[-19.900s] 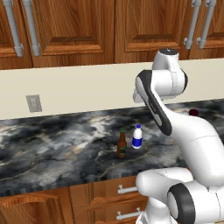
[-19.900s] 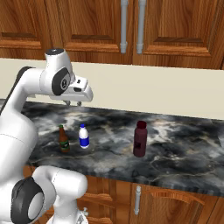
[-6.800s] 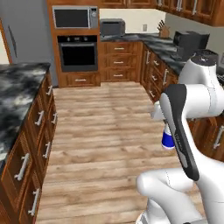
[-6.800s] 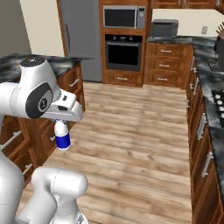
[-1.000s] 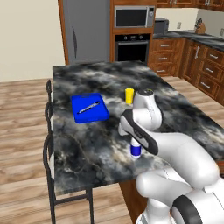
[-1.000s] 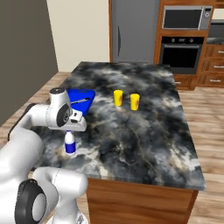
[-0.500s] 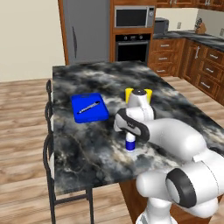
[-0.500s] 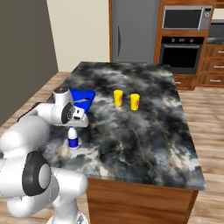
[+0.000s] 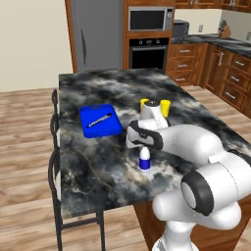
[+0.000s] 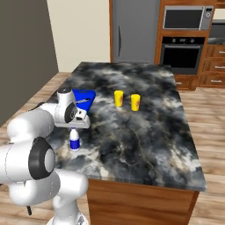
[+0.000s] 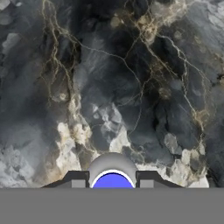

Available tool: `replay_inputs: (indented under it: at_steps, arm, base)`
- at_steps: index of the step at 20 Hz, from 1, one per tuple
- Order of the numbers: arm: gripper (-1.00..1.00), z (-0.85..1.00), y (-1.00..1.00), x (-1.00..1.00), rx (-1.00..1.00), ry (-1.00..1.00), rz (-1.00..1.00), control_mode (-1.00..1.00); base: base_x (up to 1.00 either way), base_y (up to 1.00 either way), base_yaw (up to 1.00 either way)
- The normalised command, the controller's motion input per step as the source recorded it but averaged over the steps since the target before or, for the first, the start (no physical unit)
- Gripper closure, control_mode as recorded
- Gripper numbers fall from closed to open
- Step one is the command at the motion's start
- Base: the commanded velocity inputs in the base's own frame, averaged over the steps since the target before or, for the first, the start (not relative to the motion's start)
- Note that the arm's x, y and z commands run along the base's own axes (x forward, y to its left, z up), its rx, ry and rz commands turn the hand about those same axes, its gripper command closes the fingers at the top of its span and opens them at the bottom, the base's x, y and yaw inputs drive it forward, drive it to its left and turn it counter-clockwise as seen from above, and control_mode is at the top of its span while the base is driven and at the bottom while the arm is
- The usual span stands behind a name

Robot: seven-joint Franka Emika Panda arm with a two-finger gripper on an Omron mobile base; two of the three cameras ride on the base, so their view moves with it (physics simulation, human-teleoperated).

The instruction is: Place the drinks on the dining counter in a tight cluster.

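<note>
Gripper (image 10: 75,128) was clamped on the white bottle (image 10: 74,140), upright on the dining counter (image 10: 145,127); yellow cups (image 10: 127,100) at two o'clock. Releasing off-vertical could topple it.

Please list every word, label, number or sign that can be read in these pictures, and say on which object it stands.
No text is readable.
White bottle: blue label, too small to read.
Yellow cup: small red mark, blurred.
Blue board: no writing.
Microwave and oven: no legible markings.
</note>
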Motion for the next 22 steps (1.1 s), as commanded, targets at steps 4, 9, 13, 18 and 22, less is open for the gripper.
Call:
replay_inputs:
  at_steps: [4,9,13,18,22]
  arm:
    - [1.0,-0.29,0.0,0.08,0.0,0.0,0.0,-1.0]
    - [1.0,0.0,0.0,0.0,0.0,0.0,0.0,-1.0]
    - [-1.0,0.0,0.0,0.0,0.0,0.0,0.0,-1.0]
    - [-1.0,0.0,0.0,0.0,0.0,0.0,0.0,-1.0]
    - [-1.0,0.0,0.0,0.0,0.0,0.0,0.0,-1.0]
  base:
    - [0.0,0.0,0.0]
    - [0.0,0.0,0.0]
    - [0.0,0.0,0.0]
    - [0.0,0.0,0.0]
    - [0.0,0.0,0.0]
